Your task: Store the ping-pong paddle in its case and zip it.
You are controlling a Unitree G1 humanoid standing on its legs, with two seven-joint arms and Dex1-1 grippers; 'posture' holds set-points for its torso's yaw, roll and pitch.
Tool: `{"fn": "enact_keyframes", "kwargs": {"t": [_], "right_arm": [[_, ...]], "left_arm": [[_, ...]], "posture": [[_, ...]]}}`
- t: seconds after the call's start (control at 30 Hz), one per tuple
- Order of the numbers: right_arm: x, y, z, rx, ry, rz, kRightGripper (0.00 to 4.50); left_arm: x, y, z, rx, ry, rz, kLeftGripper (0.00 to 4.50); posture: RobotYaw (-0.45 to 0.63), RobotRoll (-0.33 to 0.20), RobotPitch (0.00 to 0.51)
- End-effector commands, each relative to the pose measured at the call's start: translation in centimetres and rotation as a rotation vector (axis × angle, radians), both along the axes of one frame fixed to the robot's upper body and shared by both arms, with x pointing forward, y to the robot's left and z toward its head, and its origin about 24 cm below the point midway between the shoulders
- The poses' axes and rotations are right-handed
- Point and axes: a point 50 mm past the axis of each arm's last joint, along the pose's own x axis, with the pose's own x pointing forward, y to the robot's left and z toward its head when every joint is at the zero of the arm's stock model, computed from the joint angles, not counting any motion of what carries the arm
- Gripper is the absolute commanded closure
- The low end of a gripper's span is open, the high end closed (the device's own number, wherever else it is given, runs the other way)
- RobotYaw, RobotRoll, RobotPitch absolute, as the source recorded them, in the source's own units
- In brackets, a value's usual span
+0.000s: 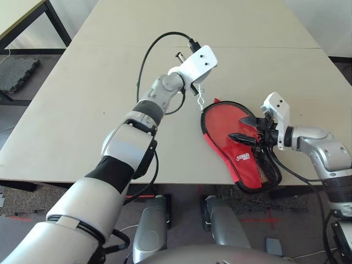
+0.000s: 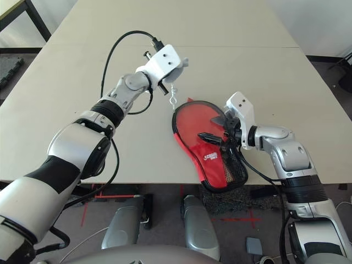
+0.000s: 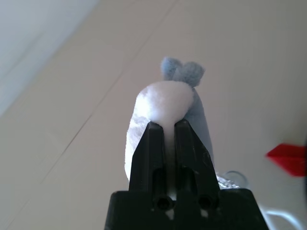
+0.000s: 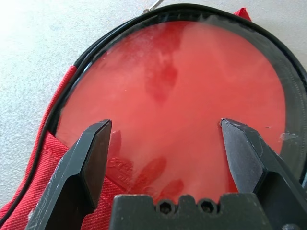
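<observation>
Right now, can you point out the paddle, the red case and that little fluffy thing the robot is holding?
paddle [image 4: 177,81]: right wrist view, middle of its red rubber face.
case [image 1: 245,165]: left eye view, red fabric by the white logo.
plush [image 3: 165,98]: left wrist view, its white front, above the left gripper's fingertips.

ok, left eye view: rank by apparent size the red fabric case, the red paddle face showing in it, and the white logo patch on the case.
1. Red fabric case, largest.
2. Red rubber paddle face, showing inside the case's black zipper edge.
3. White logo patch, smallest by far.
</observation>
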Motion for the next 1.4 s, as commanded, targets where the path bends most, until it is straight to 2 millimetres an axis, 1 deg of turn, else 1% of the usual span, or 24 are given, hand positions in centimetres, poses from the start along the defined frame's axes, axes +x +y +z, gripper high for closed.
{"fn": "enact_keyframes", "kwargs": {"t": [0.03,0.13,0.33,0.43,0.57,0.63,0.73,0.8,0.9,1.0,1.07,1.17,1.3,1.4], "right_arm": [[-1.4,0.1,-3.3,-0.007,0.179,-0.017,0.0],[-1.4,0.1,-3.3,-0.005,0.18,-0.017,0.0],[-1.0,0.3,-3.1,-0.004,0.176,-0.011,0.0],[-0.9,0.4,-3.0,-0.002,0.171,-0.01,0.0],[-0.9,0.4,-3.0,-0.001,0.169,-0.01,0.0],[-0.9,0.4,-3.1,0.0,0.169,-0.009,0.0],[-1.0,0.5,-3.1,0.001,0.171,-0.006,0.0],[-1.0,0.6,-3.2,0.001,0.172,-0.004,0.0],[-1.2,0.7,-3.2,0.003,0.175,-0.003,0.0],[-1.3,0.7,-3.3,0.006,0.175,-0.006,0.0],[-1.4,0.8,-3.3,0.008,0.174,-0.008,0.0],[-1.4,0.9,-3.3,0.01,0.172,-0.011,0.0],[-1.4,0.9,-3.3,0.012,0.171,-0.013,0.0],[-1.4,0.9,-3.3,0.011,0.173,-0.008,0.0]], "left_arm": [[-0.8,-1.4,-0.6,0.041,0.027,-0.117,4.49],[-1.3,-2.2,-1.3,0.047,0.038,-0.15,4.49],[-1.8,-3.6,-1.3,0.031,0.002,-0.153,4.49],[-2.0,-4.0,-1.5,0.036,0.019,-0.181,4.49],[-2.9,-4.6,-2.9,0.072,0.088,-0.275,4.49],[-3.0,-4.7,-3.2,0.074,0.075,-0.276,4.49],[-2.8,-5.0,-2.5,0.029,0.027,-0.226,4.49],[-2.6,-5.4,-1.1,-0.014,-0.034,-0.185,4.49],[-2.5,-5.9,0.5,-0.059,-0.092,-0.154,4.49],[-2.6,-6.4,1.2,-0.076,-0.122,-0.149,4.49],[-2.9,-6.8,0.9,-0.075,-0.1,-0.173,4.49],[-3.6,-7.4,-1.0,-0.017,-0.033,-0.236,4.49],[-4.2,-7.2,-3.4,0.055,0.055,-0.294,4.49],[-4.5,-7.0,-4.7,0.105,0.112,-0.334,4.49]], "posture": [[-0.06,0.0,0.204],[-0.06,0.0,0.204],[-0.05,0.0,0.2],[-0.05,0.0,0.197],[-0.05,0.0,0.197],[-0.06,0.0,0.196],[-0.06,0.0,0.195],[-0.07,0.0,0.197],[-0.09,0.0,0.198],[-0.09,0.0,0.196],[-0.1,0.0,0.194],[-0.1,0.0,0.196],[-0.09,0.0,0.199],[-0.09,0.0,0.2]]}}
